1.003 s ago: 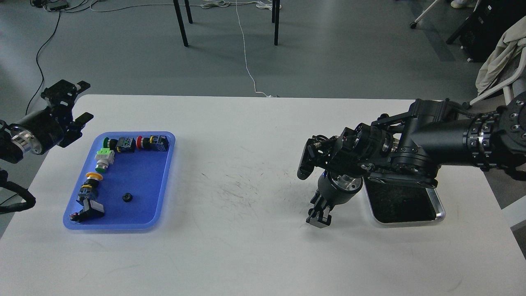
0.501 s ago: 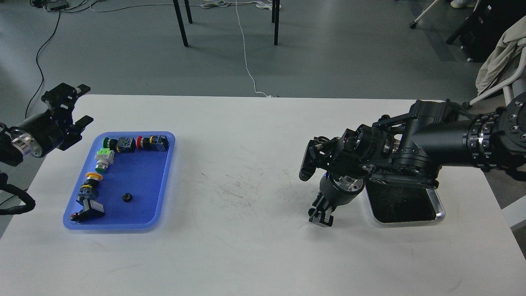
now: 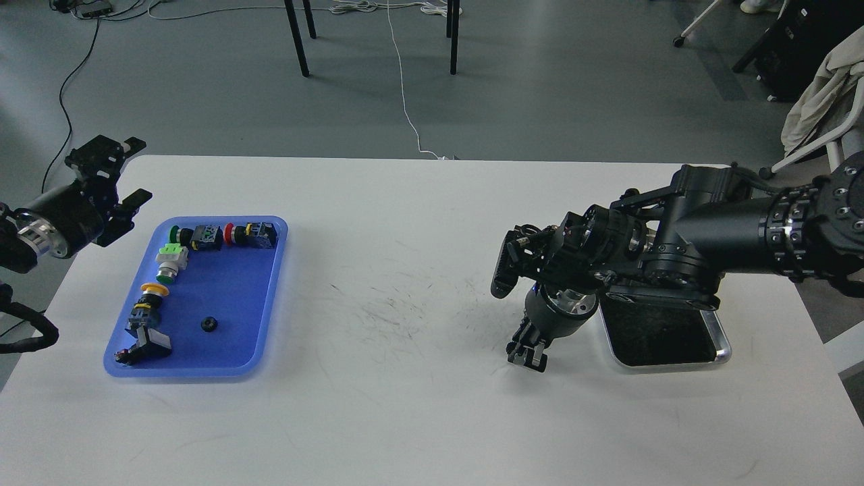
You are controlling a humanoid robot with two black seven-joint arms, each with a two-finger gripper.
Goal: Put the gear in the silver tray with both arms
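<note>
Left gripper (image 3: 118, 182), fingers spread and empty, hovers beside the blue tray (image 3: 266, 297); the gear (image 3: 209, 324) below-right stays ungrabbed. Right gripper (image 3: 528, 352) beside the silver tray (image 3: 722, 347): can't tell.

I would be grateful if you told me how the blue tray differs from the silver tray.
The blue tray is matte plastic and holds pushbutton switches and a small black gear; the silver tray is shiny metal, looks smaller, and nothing shows in its visible part. The right arm hides the silver tray's far end. Both are round-cornered rectangles.

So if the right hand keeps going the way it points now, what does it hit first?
Probably the bare white table: the right hand points down and slightly toward the camera, left of the silver tray. Its height is unclear.
</note>
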